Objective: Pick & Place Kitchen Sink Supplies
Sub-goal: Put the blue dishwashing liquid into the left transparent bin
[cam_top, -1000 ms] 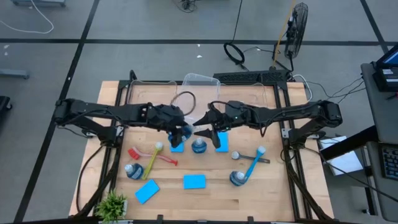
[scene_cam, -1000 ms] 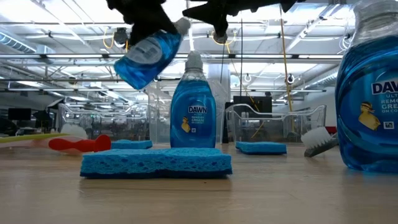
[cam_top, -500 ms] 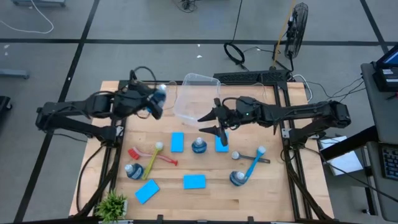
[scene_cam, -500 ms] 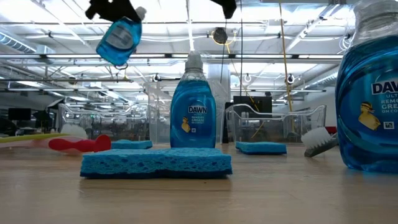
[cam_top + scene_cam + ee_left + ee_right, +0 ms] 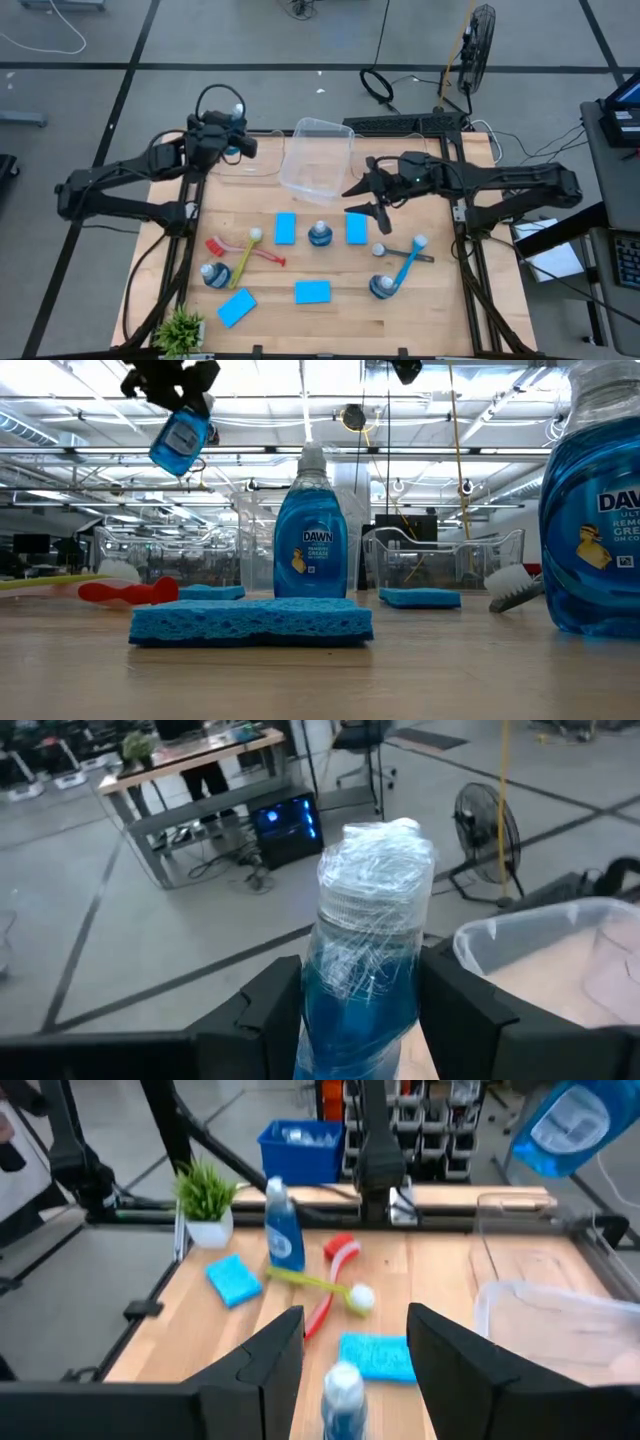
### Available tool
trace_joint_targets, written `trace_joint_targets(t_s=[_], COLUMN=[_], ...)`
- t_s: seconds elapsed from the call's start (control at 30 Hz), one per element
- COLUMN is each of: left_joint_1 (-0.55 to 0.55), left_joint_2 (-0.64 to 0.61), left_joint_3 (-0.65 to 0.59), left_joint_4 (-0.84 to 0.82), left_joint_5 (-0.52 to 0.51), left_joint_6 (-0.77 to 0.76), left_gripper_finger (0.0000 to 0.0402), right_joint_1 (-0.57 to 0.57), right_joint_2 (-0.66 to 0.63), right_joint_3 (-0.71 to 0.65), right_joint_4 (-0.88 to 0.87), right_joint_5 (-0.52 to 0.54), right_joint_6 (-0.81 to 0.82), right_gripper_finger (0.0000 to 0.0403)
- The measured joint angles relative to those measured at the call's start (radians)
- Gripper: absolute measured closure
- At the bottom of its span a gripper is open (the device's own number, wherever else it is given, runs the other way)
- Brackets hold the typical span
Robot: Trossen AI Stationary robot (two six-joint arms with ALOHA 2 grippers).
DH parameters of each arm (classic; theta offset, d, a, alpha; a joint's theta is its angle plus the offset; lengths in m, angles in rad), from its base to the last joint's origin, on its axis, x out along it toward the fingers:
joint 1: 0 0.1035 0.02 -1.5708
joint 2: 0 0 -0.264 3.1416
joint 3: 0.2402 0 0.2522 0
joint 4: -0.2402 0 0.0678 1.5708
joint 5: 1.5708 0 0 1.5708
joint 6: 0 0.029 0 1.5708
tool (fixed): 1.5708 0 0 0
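Observation:
My left gripper is shut on a small blue soap bottle, high above the table's far left corner, over a clear bin. The same bottle shows in the low view and the right wrist view. My right gripper hangs open above the table's middle right, touching nothing. Three more bottles stand upright on the table. Several blue sponges lie flat. Red, yellow-green and blue brushes lie on the wood. My left gripper pinches the bottle's blue body between its two fingers, just below the pale cap. The cap points on past the fingertips. The bottle is lifted clear of the table and hangs tilted.
A second clear bin stands tilted at the far middle, between the two arms. A small green potted plant sits at the near left corner. Bare wood lies along the near edge, right of the sponges.
My left gripper has carried the bottle from above the table's middle up and toward the far left corner, and the bottle has turned about in the hold. My right gripper has drawn back toward the right and risen, staying open.

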Motion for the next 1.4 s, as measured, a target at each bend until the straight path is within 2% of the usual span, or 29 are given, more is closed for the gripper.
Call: trace_joint_targets(t_s=[0.33, 0.47, 0.63, 0.8, 1.07, 1.2, 1.4], left_joint_1=[0.119, 0.150, 0.201, 0.252, 0.298, 0.307, 0.317], left_joint_2=[0.001, 0.011, 0.085, 0.227, 0.416, 0.461, 0.498], left_joint_3=[-0.231, -0.354, -0.477, -0.495, -0.495, -0.495, -0.494], left_joint_4=[0.372, 0.624, 0.904, 1.088, 1.249, 1.253, 1.258], left_joint_5=[0.120, 0.158, 0.185, 0.265, 0.302, 0.326, 0.311], left_joint_6=[0.028, 0.041, 0.054, 0.067, 0.048, 0.036, 0.034], left_gripper_finger=[0.0233, 0.0233, 0.0233, 0.0233, 0.0233, 0.0233, 0.0233], right_joint_1=[0.000, 0.000, 0.000, 0.000, 0.000, 0.000, 0.000], right_joint_2=[-0.028, -0.027, -0.027, -0.027, -0.027, -0.027, -0.027], right_joint_3=[0.000, 0.000, 0.000, 0.000, 0.000, 0.000, 0.000], right_joint_4=[-0.060, -0.063, -0.062, -0.059, -0.059, -0.059, -0.059], right_joint_5=[0.000, 0.000, 0.040, 0.129, 0.207, 0.209, 0.209], right_joint_6=[-0.005, -0.015, -0.022, -0.005, 0.036, 0.053, 0.072], right_gripper_finger=[0.0239, 0.0239, 0.0242, 0.0243, 0.0243, 0.0244, 0.0245])
